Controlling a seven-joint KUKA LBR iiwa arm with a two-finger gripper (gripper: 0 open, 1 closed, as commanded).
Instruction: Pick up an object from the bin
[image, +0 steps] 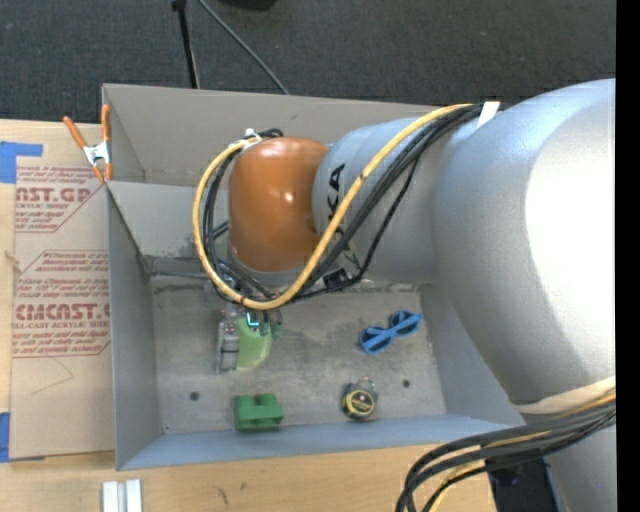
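Pincer (236, 350): low over the left-middle of the bin floor, pointing down, directly beneath the orange cover (272, 205) on the wrist. The cover and a loop of yellow and black cables (213, 200) hide most of it. Whether it is spread or pressed together cannot be told.

Pale green piece (258, 346): a small, rounded, light green thing. It sits right against the pincer's tip, on the side facing the bin's middle, and appears to touch it. Whether the piece is pinched or merely lies beside the tip on the floor cannot be told.

Green block (257, 411): darker green and squarish. It lies below the pincer in the view, close to the near wall and apart from the pale piece.

Round thing (360, 400): small, gold and black. It lies to the right of the block, also near the near wall.

Blue piece (389, 332): an X-shaped thing, well to the right of the pincer, close to the arm (520, 230).

Bin (130, 330): grey metal with sloping walls. The four things lie singly on the floor, not heaped.
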